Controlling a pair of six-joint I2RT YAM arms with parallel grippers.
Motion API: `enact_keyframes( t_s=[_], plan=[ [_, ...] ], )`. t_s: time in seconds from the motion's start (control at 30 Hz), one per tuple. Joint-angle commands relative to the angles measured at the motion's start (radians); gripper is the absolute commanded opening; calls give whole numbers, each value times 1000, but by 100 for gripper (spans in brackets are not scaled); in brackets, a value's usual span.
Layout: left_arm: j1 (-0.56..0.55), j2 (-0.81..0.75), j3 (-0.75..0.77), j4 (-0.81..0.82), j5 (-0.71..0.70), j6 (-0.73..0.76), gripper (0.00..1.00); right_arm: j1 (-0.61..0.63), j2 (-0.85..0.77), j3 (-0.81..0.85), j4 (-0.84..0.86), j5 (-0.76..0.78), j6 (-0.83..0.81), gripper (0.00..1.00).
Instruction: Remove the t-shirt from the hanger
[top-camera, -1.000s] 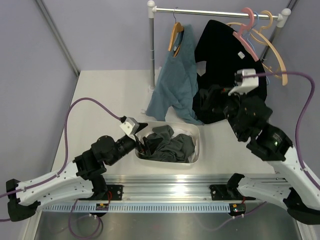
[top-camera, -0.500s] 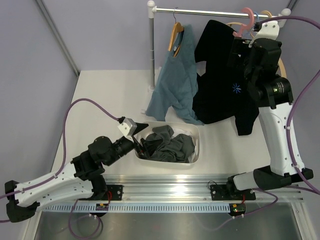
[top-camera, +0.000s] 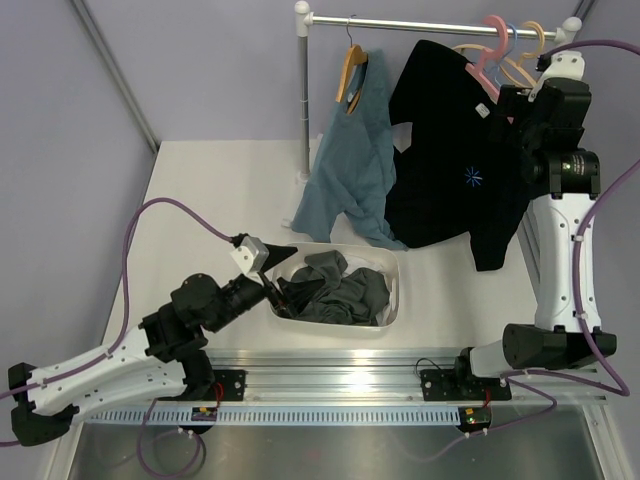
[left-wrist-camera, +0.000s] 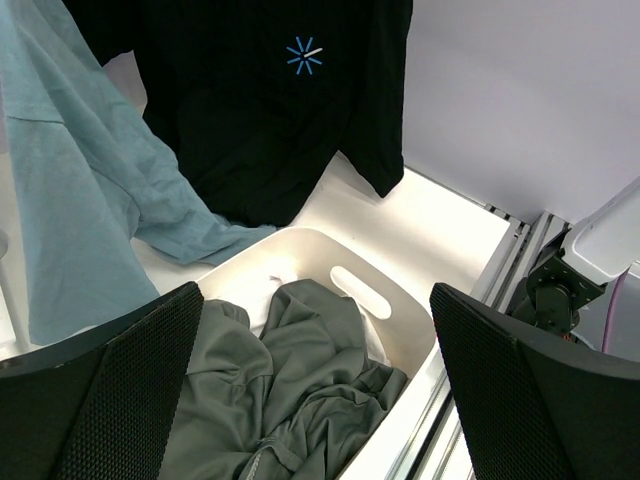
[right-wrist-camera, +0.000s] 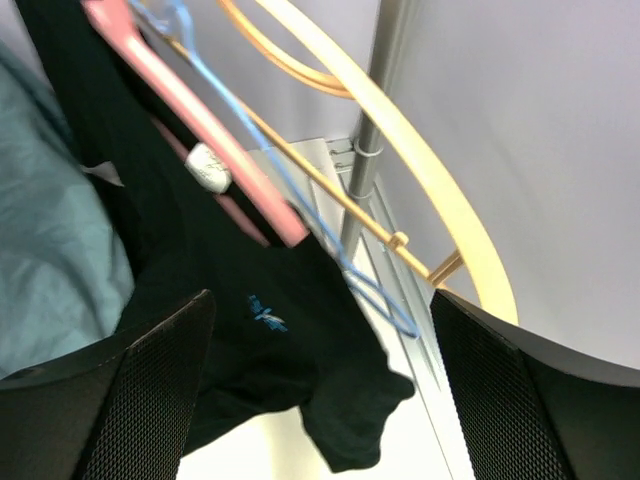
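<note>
The black t-shirt (top-camera: 450, 160) with a light-blue starburst hangs on the pink hanger (top-camera: 487, 58) from the rail at the back right. It also shows in the left wrist view (left-wrist-camera: 270, 110) and the right wrist view (right-wrist-camera: 240, 330). In the right wrist view the pink hanger (right-wrist-camera: 190, 120) runs through the neck, by the white label (right-wrist-camera: 208, 168). My right gripper (right-wrist-camera: 320, 400) is open, raised beside the shirt's right shoulder, holding nothing. My left gripper (left-wrist-camera: 315, 400) is open and empty, high over the white bin.
A white bin (top-camera: 392, 300) of dark grey clothes (top-camera: 335, 290) sits at the table's front centre. A blue-grey shirt (top-camera: 355, 160) hangs on a wooden hanger at the rail's left. Tan wooden hangers (right-wrist-camera: 420, 170) and a blue wire hanger (right-wrist-camera: 330, 240) hang right of the pink one.
My right arm has swung across from the shirt's body to the far right. The shirt now hangs freely. The left arm has barely moved.
</note>
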Motion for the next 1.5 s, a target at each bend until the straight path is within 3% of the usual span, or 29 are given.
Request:
enact_keyframes(
  t_s=[0.0,0.47,0.87,1.47],
  plan=[
    [-5,-23,-3,53,25,-7,99,-28,41,-36,48,-73,-51,96],
    [-5,-18,-1,46,17,-6,99,-29,51,-59,23,-219,-118,91],
    [-5,-18,0,43,14,-7,99,-29,-20,-105,29,-273,-98,72],
    [-5,-18,-1,43,11,-7,99,-29,-12,-122,26,-360,-41,56]
  ],
)
